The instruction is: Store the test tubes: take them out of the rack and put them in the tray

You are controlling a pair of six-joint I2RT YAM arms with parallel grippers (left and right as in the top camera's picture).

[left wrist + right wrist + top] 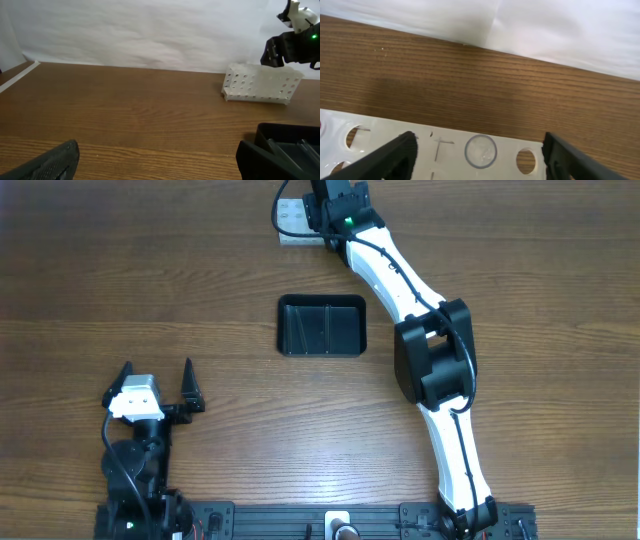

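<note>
At the right wrist I am watching a clear round test tube point(480, 150) standing in the white perforated plastic rack point(440, 147) between the wide-spread right gripper point(479, 161), the left gripper point(157, 376) gaping equally wide.

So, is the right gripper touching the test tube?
Apart. The right wrist view shows bare rack between the test tube and the right gripper's fingers.

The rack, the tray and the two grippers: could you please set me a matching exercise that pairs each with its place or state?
1. rack
2. tray
3. left gripper
4. right gripper

A. open, over the rack
B. black, in the middle of the table
C. open, near its own arm's base
D. white, at the table's far side

Pairs: 1-D, 2-B, 3-C, 4-A.
</note>
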